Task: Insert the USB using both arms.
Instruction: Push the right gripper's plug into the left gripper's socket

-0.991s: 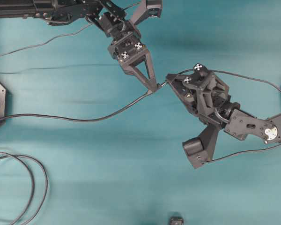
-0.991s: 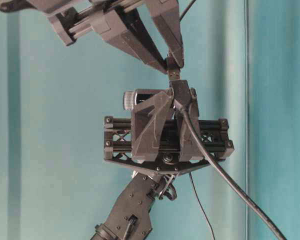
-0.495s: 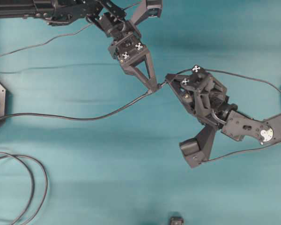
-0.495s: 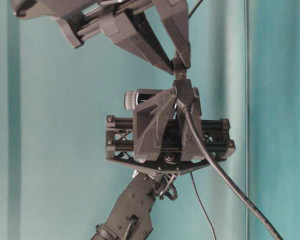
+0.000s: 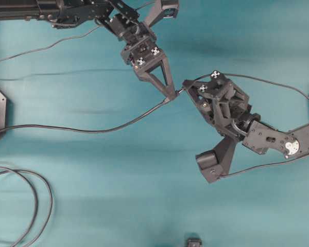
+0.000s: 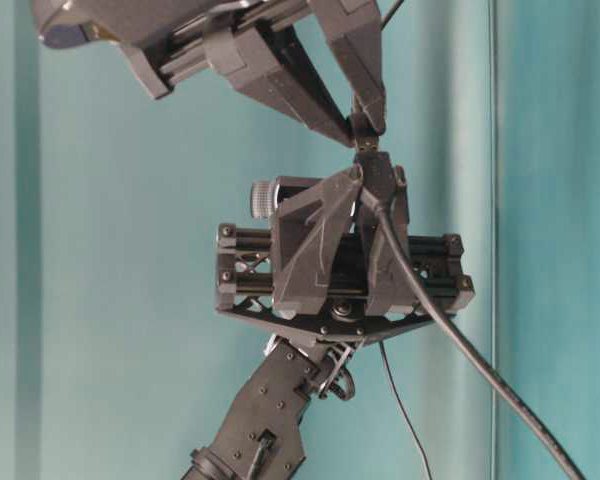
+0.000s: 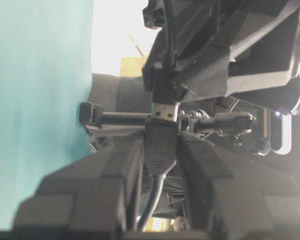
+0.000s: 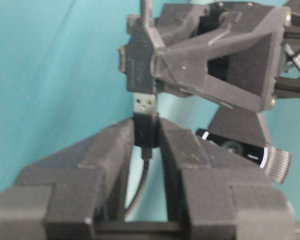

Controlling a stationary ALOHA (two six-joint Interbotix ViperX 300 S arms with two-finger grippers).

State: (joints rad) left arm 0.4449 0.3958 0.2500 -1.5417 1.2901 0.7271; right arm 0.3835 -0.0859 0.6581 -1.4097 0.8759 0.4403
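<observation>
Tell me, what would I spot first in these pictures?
First, two black skeletal robot grippers meeting tip to tip above the middle of the teal cloth table. The right gripper pinches a small USB plug with a silvery metal tip, and the left gripper holds the blunt black socket end of another cable against it, with some silver showing. A dark cable loop lies at the table's lower left.

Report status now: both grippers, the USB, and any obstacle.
Left gripper shut on socket end. Right gripper shut on the USB. Metal tip partly in the socket, not fully seated. No obstacle seen.
</observation>
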